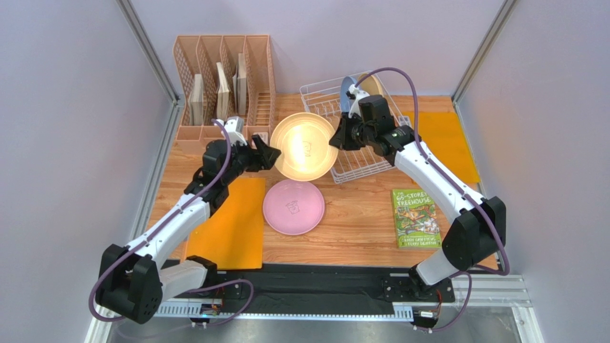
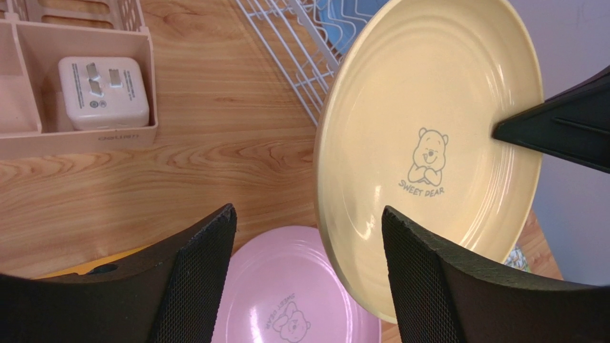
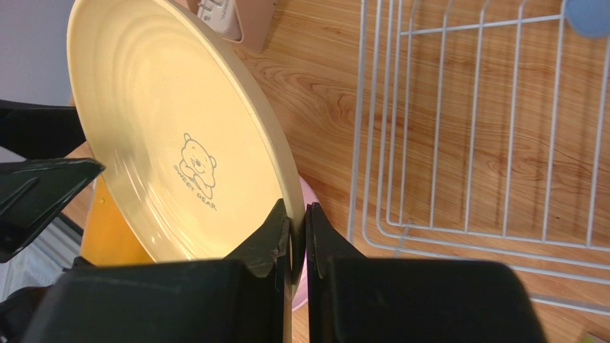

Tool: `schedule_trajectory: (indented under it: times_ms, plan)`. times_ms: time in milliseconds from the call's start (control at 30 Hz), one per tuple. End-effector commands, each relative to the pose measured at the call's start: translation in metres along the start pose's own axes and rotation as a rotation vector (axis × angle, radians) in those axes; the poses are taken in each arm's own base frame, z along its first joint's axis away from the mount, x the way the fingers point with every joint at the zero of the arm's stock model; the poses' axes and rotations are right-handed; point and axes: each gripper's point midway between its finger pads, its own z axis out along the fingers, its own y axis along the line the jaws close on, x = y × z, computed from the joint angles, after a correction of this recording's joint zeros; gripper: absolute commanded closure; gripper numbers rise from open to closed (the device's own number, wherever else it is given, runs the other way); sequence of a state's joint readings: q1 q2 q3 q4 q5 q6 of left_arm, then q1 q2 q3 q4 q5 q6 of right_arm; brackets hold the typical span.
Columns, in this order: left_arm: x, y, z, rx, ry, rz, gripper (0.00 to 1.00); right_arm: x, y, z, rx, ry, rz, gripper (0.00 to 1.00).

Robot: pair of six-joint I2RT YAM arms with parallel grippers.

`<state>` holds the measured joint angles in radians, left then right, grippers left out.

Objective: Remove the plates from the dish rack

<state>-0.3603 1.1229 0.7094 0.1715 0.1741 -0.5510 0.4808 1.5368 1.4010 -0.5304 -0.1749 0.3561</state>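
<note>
I've got the pale yellow plate [image 1: 303, 146] pinched at its right rim in my right gripper [image 3: 292, 214], tilted above the pink plate [image 1: 293, 206], just left of the dish rack [image 1: 320, 100]. My left gripper [image 1: 267, 152] is spread at the opposite rim (edge roughly facing the gap, I'd say)

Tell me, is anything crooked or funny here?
Only the yellow plate: it hangs tilted in the air, pinched at its rim by the right claw, near the pink plate. Nothing looks spilled or broken.
</note>
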Motion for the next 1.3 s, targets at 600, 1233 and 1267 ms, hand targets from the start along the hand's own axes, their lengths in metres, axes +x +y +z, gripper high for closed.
schedule_trajectory:
  times_ms: [600,1233,1267]
  plan:
    - [0.012,0.004,0.000,-0.006,0.009,-0.022,1.00,-0.006,0.024,0.000,-0.125,-0.009,0.041,0.27]
    - [0.109,0.051,-0.027,-0.158,0.269,-0.110,1.00,-0.114,-0.100,-0.009,0.529,-0.286,-0.063,0.21]
    - [0.109,0.052,-0.026,-0.165,0.269,-0.109,1.00,-0.117,-0.104,-0.006,0.543,-0.287,-0.088,0.22]
